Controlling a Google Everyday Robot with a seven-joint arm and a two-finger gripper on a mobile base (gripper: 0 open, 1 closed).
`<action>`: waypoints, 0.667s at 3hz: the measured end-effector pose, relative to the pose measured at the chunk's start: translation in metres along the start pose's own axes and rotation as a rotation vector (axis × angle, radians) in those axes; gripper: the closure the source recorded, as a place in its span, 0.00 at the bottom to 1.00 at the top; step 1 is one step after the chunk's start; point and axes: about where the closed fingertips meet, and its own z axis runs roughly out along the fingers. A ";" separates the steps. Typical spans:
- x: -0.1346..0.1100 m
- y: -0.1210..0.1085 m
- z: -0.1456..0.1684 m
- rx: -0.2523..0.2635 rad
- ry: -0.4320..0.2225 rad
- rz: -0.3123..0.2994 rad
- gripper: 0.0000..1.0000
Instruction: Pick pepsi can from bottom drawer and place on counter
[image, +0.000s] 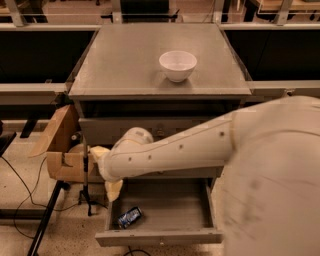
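The pepsi can (130, 217) lies on its side at the front left of the open bottom drawer (170, 212), a small blue can with white markings. My cream arm reaches across from the right. The gripper (113, 190) hangs at the drawer's left edge, a little above and behind the can, apart from it. The grey counter (125, 65) tops the cabinet above.
A white bowl (177, 65) stands on the right half of the counter. An open cardboard box (60, 150) sits behind a stand left of the cabinet, close to the gripper. Cables run over the floor at left. Dark benches flank the cabinet.
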 end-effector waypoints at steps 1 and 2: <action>-0.013 -0.007 0.067 -0.024 0.001 -0.075 0.00; -0.021 -0.009 0.133 -0.055 0.021 -0.177 0.00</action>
